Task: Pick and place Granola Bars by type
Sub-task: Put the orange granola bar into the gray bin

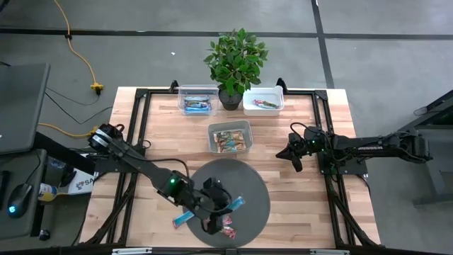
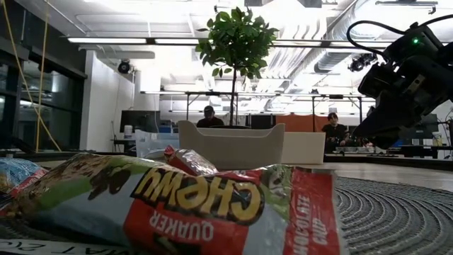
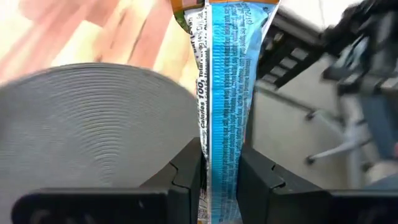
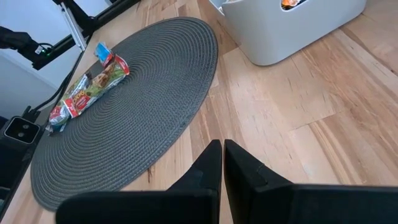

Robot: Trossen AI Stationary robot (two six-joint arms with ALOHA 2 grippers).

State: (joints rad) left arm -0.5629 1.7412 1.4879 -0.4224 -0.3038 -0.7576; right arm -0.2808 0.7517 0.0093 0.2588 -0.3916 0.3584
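A blue bar [image 3: 225, 93] is clamped edge-on in the left end effector [image 3: 221, 171] above the mat [image 1: 255, 188], likely for binning by type; the right end effector [image 4: 222, 163] is parked together over the bench [image 4: 298, 124].

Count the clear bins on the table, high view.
3. One bin sits at the far edge left of the plant, one bin at the far edge right of it, and one bin mid-table just beyond the round grey mat. None looks hidden.
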